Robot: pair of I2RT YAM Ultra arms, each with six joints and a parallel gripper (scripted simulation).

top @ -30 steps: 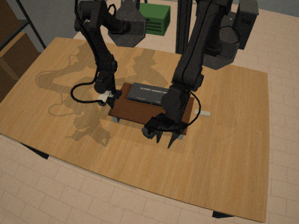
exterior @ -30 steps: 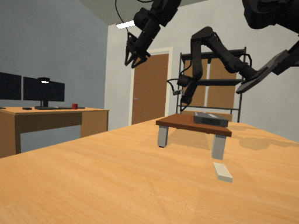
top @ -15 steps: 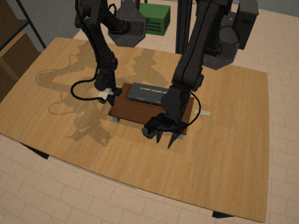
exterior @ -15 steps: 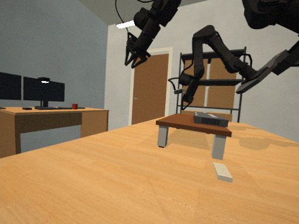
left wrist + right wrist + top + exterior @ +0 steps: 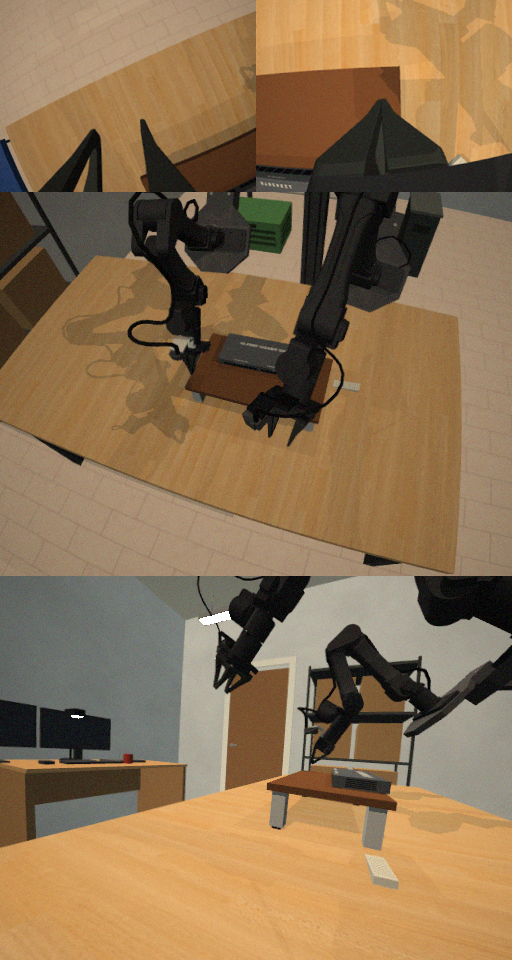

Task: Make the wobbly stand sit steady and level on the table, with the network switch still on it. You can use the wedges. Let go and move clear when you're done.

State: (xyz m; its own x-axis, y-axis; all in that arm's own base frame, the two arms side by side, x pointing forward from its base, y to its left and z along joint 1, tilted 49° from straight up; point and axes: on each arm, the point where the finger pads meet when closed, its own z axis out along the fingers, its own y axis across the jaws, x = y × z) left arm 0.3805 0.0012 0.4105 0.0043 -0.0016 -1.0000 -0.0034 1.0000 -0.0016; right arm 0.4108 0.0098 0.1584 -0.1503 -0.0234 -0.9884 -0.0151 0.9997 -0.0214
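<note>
- The brown stand [image 5: 225,384] [image 5: 300,781] [image 5: 215,171] [image 5: 320,116] is on the wooden table, its long axis running left to right in the top view, the right end angled slightly toward the picture's bottom.
- The network switch [image 5: 250,352] [image 5: 360,781] [image 5: 277,184] lies on the stand, long side roughly parallel to that axis, nearer the edge facing the arms' bases.
- A pale wedge [image 5: 346,385] [image 5: 381,871] lies just beyond one short end, long axis roughly along the stand's, its thick end seemingly facing away.
- The left gripper [image 5: 280,439] [image 5: 221,689] [image 5: 118,128] is partly open, empty, above the stand's long edge.
- The right gripper [image 5: 194,369] [image 5: 314,761] [image 5: 382,105] is closed on nothing, near the opposite short end; contact is unclear.

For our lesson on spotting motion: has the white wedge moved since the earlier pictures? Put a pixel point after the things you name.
No. The white wedge [image 5: 346,385] [image 5: 382,872] keeps its place beside the stand [image 5: 225,384] [image 5: 310,783].
</note>
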